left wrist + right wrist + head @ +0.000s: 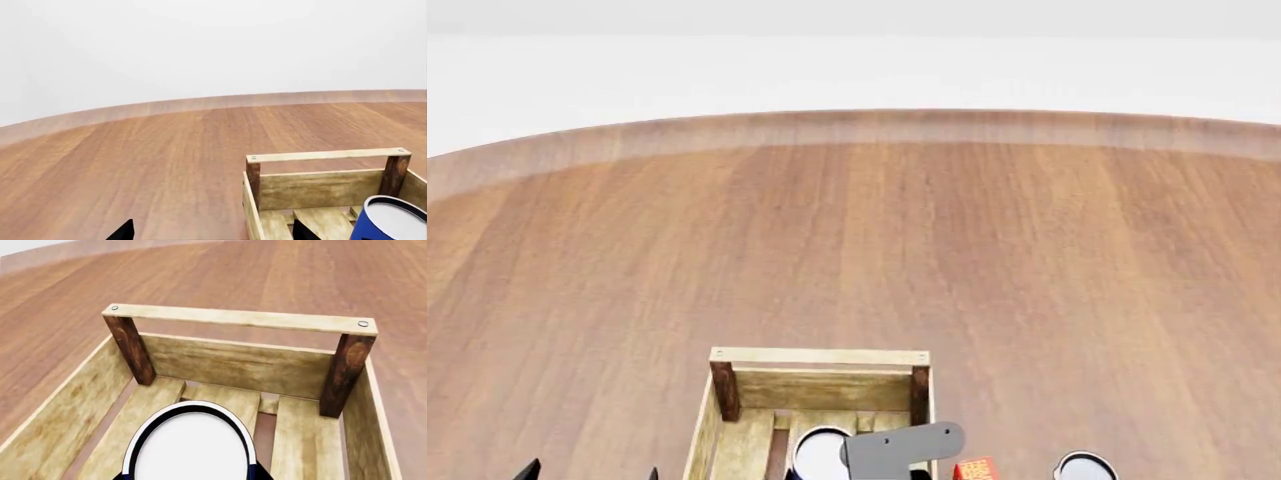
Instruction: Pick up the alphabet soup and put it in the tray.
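Observation:
The alphabet soup [190,445], a blue can with a white top, stands upright inside the tray [240,318], a pale slatted crate with dark corner posts. My right gripper [193,475] is shut on the can, a dark fingertip on each side of it. I cannot tell if the can touches the tray floor. In the head view the can [821,450] shows in the tray [817,357], partly under my grey right wrist [901,447]. My left gripper [213,235] is open and empty, just left of the tray [323,156]. The left wrist view also shows the can [390,220].
A red box [974,468] and another white-topped can [1084,465] stand right of the tray at the head view's lower edge. The wooden table [854,250] stretches far ahead to a curved edge. My left fingertips [527,470] show at the lower left.

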Robot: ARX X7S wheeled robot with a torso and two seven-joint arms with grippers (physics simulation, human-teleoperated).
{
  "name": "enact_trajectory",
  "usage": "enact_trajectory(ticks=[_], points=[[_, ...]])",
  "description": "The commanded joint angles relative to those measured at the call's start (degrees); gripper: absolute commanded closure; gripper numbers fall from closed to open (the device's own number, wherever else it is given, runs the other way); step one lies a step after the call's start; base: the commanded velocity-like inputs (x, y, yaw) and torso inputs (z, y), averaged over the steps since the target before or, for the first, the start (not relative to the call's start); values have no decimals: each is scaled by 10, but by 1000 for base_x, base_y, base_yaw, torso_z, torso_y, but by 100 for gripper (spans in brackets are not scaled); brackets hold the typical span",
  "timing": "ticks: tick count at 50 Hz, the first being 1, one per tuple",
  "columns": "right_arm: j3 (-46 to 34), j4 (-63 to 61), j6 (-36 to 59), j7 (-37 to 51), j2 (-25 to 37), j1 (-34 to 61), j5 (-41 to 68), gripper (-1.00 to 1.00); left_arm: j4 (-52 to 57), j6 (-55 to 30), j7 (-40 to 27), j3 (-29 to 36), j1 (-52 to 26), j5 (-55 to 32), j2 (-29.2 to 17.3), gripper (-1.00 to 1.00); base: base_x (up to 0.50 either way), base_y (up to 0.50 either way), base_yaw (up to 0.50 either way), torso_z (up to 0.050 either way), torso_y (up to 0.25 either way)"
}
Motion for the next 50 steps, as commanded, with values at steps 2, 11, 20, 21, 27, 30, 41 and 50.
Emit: enact_trajectory(ticks=[2, 11, 20, 21, 27, 30, 41, 50], points=[[-14, 3, -6, -3, -2, 11, -12, 100, 1, 0, -2, 2, 0, -1, -1, -100, 0, 0, 0, 0, 0], [-21, 19, -14, -5, -5, 19, -8, 100, 1, 1, -3, 3, -1, -1, -2, -100, 0, 0, 0, 0, 0], [-26, 32, -23, -5, -7, 24, -2, 100, 1, 2, -3, 5, -1, -1, -3, -100, 0, 0, 0, 0, 1], [-27, 28, -21, -3, -7, 22, -2, 100, 0, 2, -3, 5, -1, -1, -3, -100, 0, 0, 0, 0, 0], [-30, 47, -30, -5, -10, 30, 2, 100, 0, 2, -4, 6, -2, -2, -3, -100, 0, 0, 0, 0, 0], [-32, 55, -34, -6, -12, 33, 4, 100, 0, 2, -4, 7, -2, -1, -4, -100, 0, 0, 0, 0, 0], [-41, 58, -37, -3, -10, 36, 13, 100, 0, 2, -5, 8, -2, -3, -5, -100, 0, 0, 0, 0, 1], [-48, 58, -35, 0, -7, 39, 18, -100, 0, 3, -6, 9, -2, -3, -5, -100, 0, 0, 0, 1, 1]])
